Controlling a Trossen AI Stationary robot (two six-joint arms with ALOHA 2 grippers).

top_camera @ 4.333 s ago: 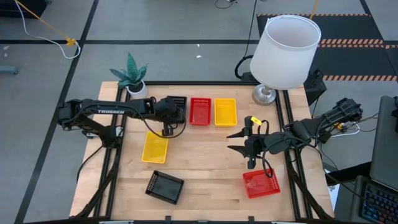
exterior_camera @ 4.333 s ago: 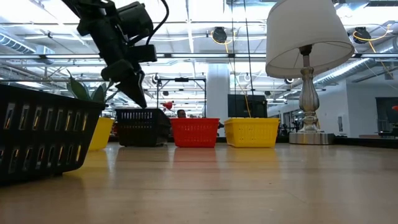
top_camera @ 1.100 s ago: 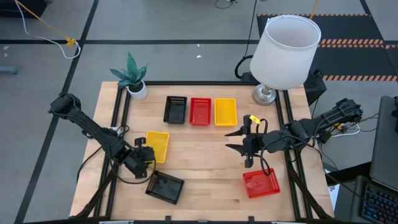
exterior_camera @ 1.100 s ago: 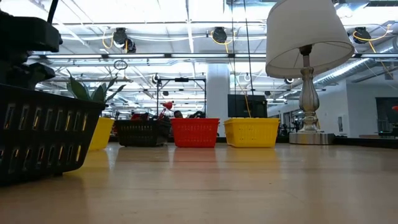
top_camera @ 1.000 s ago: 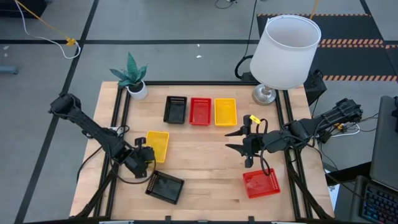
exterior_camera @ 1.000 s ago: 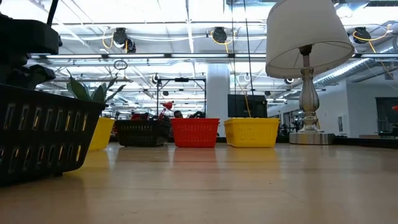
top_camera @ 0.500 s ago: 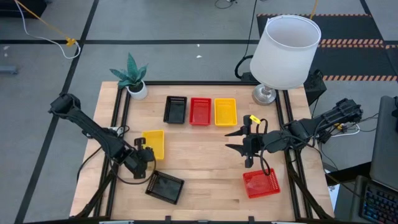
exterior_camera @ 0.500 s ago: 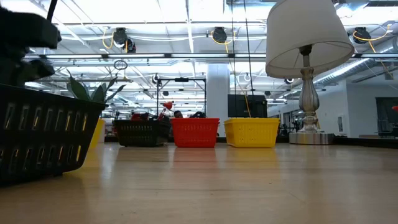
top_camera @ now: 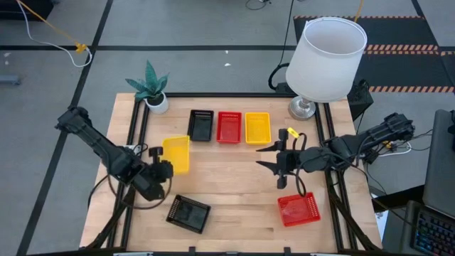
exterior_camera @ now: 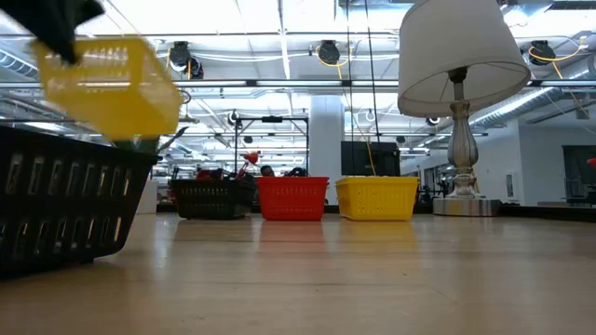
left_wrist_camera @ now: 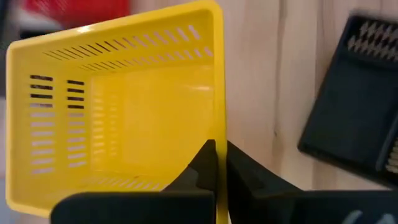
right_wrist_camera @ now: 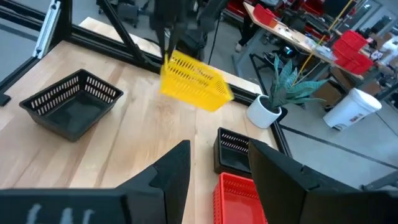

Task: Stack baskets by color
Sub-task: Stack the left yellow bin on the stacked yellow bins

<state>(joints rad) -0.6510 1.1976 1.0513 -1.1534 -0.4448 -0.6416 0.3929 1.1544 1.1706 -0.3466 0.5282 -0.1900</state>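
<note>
— Behind the wooden table (top_camera: 234, 178) the low view looks into a big hall with ceiling lights; what's on the boards?

— Along the far side I see three baskets in a row: the black basket (top_camera: 201, 125), the red basket (top_camera: 229, 127) and the yellow basket (top_camera: 257, 128), close side by side. A potted plant (top_camera: 150, 87) stands at the far left corner and a white lamp (top_camera: 325, 58) at the far right corner.

— And your left gripper?

— My left gripper (left_wrist_camera: 219, 163) is pinched tight on the side wall of a second yellow basket (top_camera: 176, 154), one finger inside the wall and one outside. I hold it lifted off the table and tilted; from the low view it hangs in the air (exterior_camera: 110, 86), above the rim of the near black basket (exterior_camera: 65, 205).

— Where is that near black one from above?

— It sits askew near the front edge (top_camera: 188, 213), just beside my left gripper and apart from the lifted yellow one.

— Your right side?

— My right gripper (top_camera: 274, 165) hovers over the middle-right of the table with its fingers partly open, holding nothing. A second red basket (top_camera: 298, 210) lies on the boards near it, toward the front right.
</note>
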